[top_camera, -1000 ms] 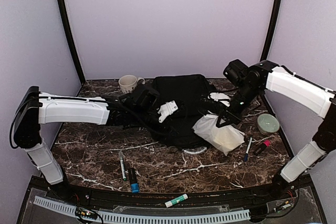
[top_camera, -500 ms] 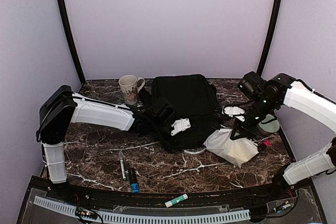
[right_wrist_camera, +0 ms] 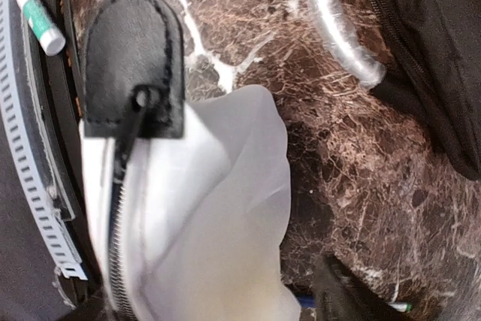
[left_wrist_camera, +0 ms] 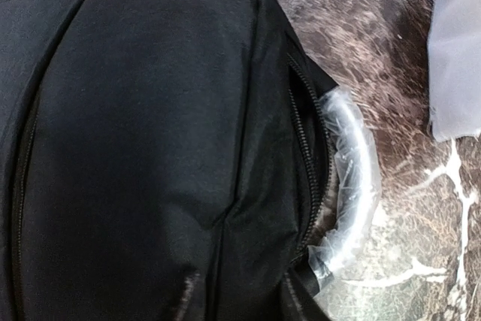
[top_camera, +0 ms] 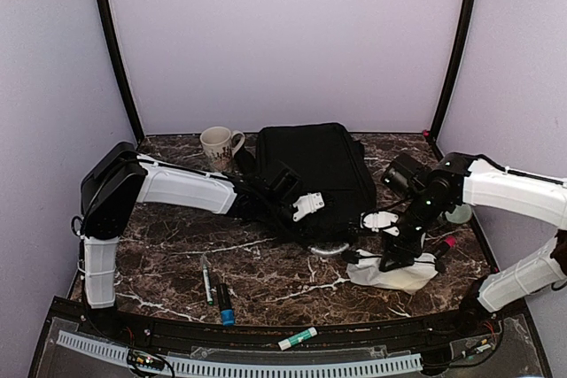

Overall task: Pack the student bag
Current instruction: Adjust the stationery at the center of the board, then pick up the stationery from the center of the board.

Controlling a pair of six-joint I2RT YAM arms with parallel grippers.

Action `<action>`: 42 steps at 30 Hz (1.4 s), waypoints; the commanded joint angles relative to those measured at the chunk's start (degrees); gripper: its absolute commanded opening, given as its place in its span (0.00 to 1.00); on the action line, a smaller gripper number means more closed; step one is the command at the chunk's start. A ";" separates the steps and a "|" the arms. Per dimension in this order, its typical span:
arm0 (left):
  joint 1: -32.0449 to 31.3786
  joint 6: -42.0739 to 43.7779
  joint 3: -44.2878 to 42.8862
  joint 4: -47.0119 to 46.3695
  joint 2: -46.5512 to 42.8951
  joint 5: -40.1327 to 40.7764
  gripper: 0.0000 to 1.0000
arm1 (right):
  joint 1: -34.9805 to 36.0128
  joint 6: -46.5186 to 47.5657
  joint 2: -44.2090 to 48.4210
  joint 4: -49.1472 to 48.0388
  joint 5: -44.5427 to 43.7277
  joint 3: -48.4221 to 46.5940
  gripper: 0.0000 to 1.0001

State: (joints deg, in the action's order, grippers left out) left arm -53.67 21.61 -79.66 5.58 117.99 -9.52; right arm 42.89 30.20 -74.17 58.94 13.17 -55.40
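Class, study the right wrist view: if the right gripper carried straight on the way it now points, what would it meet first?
Most likely the white zip pouch, which lies right under the right gripper and fills the middle of its view; the gap between is unclear.

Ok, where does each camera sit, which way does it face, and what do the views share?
Top external: fixed above and behind the bases, facing down over the table; both arms show, left gripper over the student bag, right gripper over the white pouch.
Left wrist: close above the bag's corner and a clear plastic ring; own fingertips show at the bottom edge.
Right wrist: straight down on the pouch; one dark fingertip shows.
Shared: both wrist views catch the ring and bag edge.
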 commanded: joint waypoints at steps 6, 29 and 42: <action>2.95 -3.46 -3.91 0.56 0.22 -3.05 0.17 | 0.52 -3.85 -1.02 -3.73 -6.72 5.25 1.00; 4.82 -14.48 -13.08 4.63 -6.83 -0.32 0.00 | 0.88 -0.29 -7.59 -7.23 -5.49 5.70 0.20; 4.87 -15.03 -19.65 7.35 -10.35 2.53 0.00 | 4.76 2.79 -4.30 -13.82 -18.14 -10.01 0.08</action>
State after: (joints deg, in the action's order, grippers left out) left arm -49.06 7.27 -95.11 12.40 112.31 -8.60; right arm 45.47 30.63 -79.29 52.27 2.96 -62.02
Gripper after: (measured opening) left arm 0.035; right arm 0.364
